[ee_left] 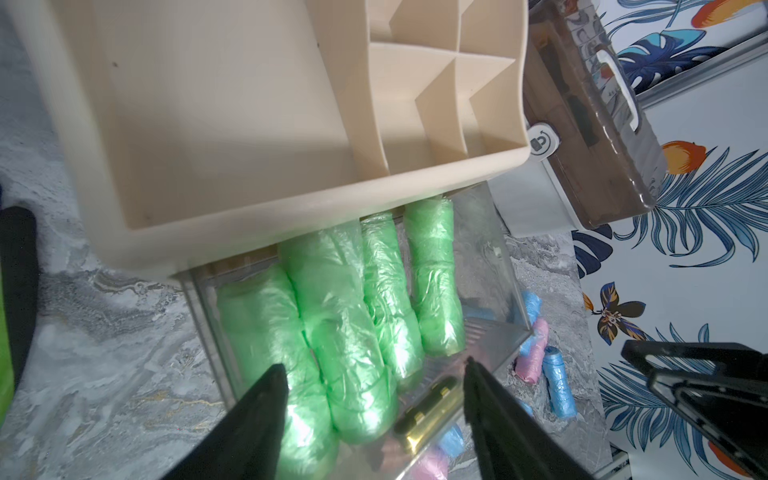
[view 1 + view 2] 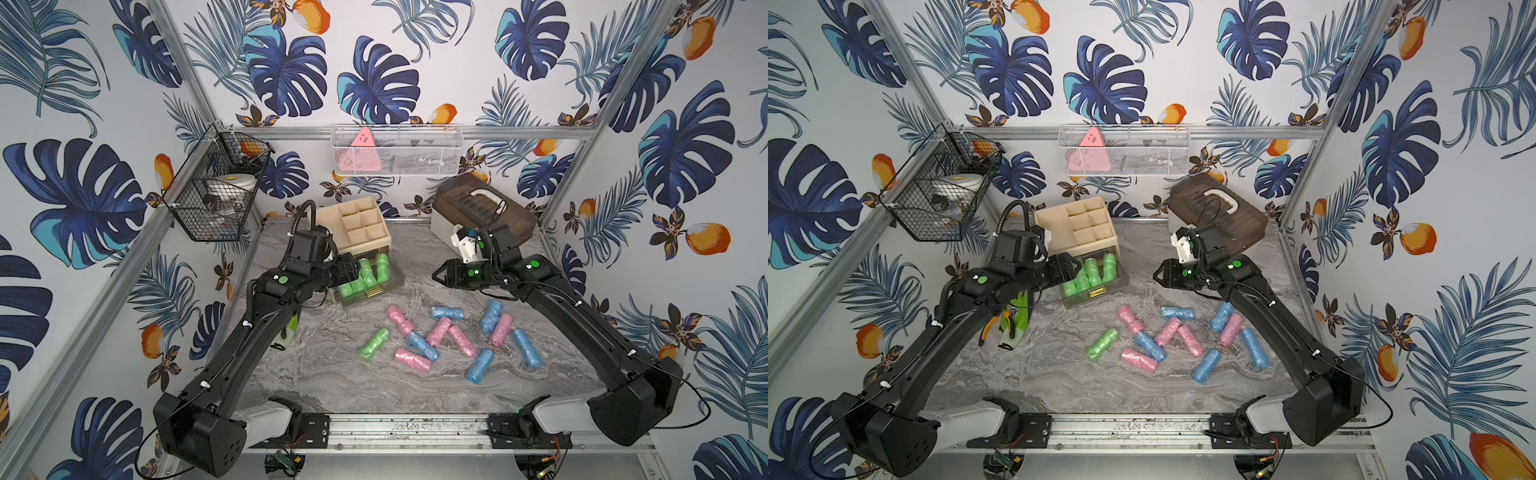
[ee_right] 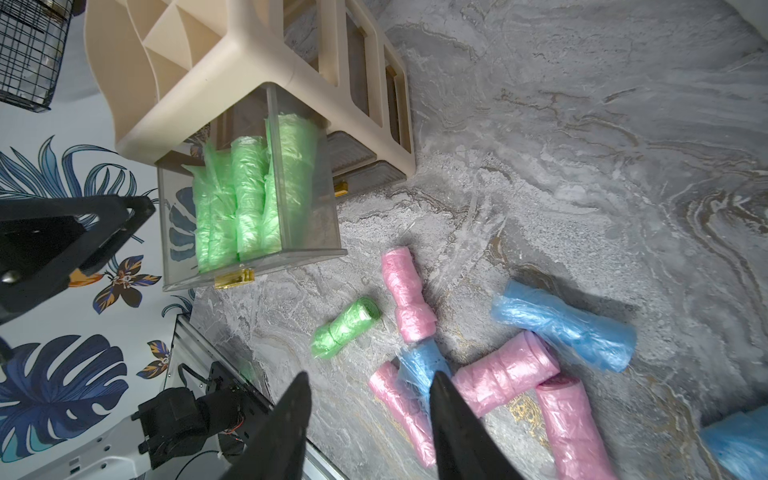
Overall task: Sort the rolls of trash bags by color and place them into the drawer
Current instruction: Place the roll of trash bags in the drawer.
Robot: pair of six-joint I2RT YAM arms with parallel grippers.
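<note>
**Item 1: drawer (image 2: 390, 286).** Clear plastic with a brass-coloured pull. It is drawn out of a beige organizer (image 2: 353, 224) at the back of the table (image 2: 332, 386). Contents: green rolls (image 2: 368, 272), at least four, lying side by side.

**Item 2: loose stock on the table, in front of the drawer.**
- One green roll (image 2: 374, 344), lying apart from the rest.
- Five pink rolls (image 2: 412, 360).
- Five blue rolls (image 2: 528, 348).
- Several of the pink and blue rolls touch or cross.

**Item 3: left fingers (image 1: 266, 407).** Released and spread apart over the green rolls in the drawer, grasping nothing.

**Item 4: right fingers (image 3: 291, 415).** Parted and empty, above the table near the pink and blue rolls.

**Markings.**
- A padlock symbol with a curved arrow sits on a round white latch (image 1: 543, 141) of the brown-lidded box (image 1: 582, 124). It can be made out in the left wrist view only.
- There are dark marks on a pink triangle (image 2: 362, 139) in the white mesh basket (image 2: 415, 166), too small to read.

**View notes.**
- Orange-handled pliers (image 2: 990, 326) on a green pouch (image 2: 1017, 316) beside the left arm show in a top view.
- The right wrist view alone shows the organizer's lower drawers (image 3: 357, 153), which are shut.
</note>
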